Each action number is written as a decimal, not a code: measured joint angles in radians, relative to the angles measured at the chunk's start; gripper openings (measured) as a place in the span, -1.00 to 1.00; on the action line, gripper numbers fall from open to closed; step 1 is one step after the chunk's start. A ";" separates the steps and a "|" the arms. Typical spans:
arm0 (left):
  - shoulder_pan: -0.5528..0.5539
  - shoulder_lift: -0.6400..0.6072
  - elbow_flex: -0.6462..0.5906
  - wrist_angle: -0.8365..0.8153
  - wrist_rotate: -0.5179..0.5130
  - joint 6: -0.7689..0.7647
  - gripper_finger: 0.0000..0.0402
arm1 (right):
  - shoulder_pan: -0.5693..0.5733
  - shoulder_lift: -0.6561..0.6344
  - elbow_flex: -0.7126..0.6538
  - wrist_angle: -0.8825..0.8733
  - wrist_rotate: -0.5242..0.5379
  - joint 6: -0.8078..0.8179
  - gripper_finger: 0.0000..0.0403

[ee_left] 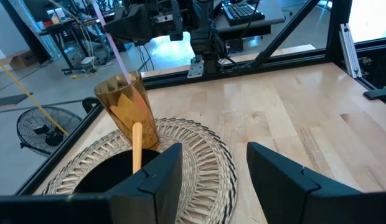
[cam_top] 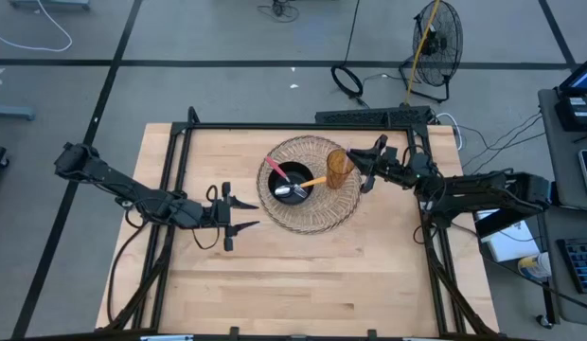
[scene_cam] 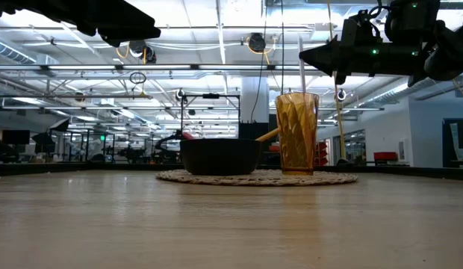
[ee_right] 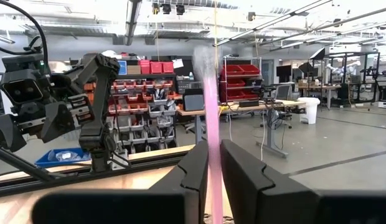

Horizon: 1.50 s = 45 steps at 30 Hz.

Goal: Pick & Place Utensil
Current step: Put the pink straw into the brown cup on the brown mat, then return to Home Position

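A: Landmark = woven mat [cam_top: 309,204], round, lying on the desk [cam_top: 369,275]. What's on it?

B: 2 things. Black bowl [cam_top: 292,183] near the mat's middle, amber cup [cam_top: 339,168] just beside the bowl on the side toward the right arm. Low view: cup [scene_cam: 296,133] upright, bowl [scene_cam: 220,156] next to it, both on the mat [scene_cam: 258,178].

A: Utensils?

B: Inside the bowl: a spoon [cam_top: 290,191], a red-handled piece [cam_top: 275,166] sticking out over the rim away from the cup, and a wooden handle [cam_top: 315,181] leaning out toward the cup. Same wooden handle [ee_left: 137,146] shows in left wrist view, in front of the cup [ee_left: 126,111].

A: Right hand?

B: Right hand [cam_top: 366,168] is above the mat's edge, at the cup. Fingers [ee_right: 193,171] pressed in on a utensil's pink handle [ee_right: 210,130], which runs up between them. Utensil [ee_left: 109,38] rises out of the cup; low view shows it as a pale stick [scene_cam: 302,66] above the rim, w/ the hand overhead.

A: Left hand?

B: Left hand [cam_top: 239,214] off the mat, just beside its edge opposite the cup, over bare desk. Fingers [ee_left: 157,180] spread apart, nothing between them.
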 joint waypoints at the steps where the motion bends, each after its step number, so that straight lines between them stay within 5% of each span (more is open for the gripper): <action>1: 0.000 0.000 0.000 0.000 0.000 0.000 -0.07 | 0.000 0.000 0.000 0.000 0.000 0.000 -0.78; 18: 0.000 0.000 0.000 -0.005 0.000 0.000 -0.07 | 0.000 0.000 0.000 0.153 0.000 -0.028 -0.58; 31: 0.000 0.000 0.000 -0.005 0.000 -0.001 -0.07 | 0.000 -0.071 0.006 0.183 0.002 -0.089 -0.17; 45: 0.000 0.000 0.000 0.010 0.000 0.009 -0.07 | 0.021 -0.272 0.161 -0.163 -0.087 -0.095 0.03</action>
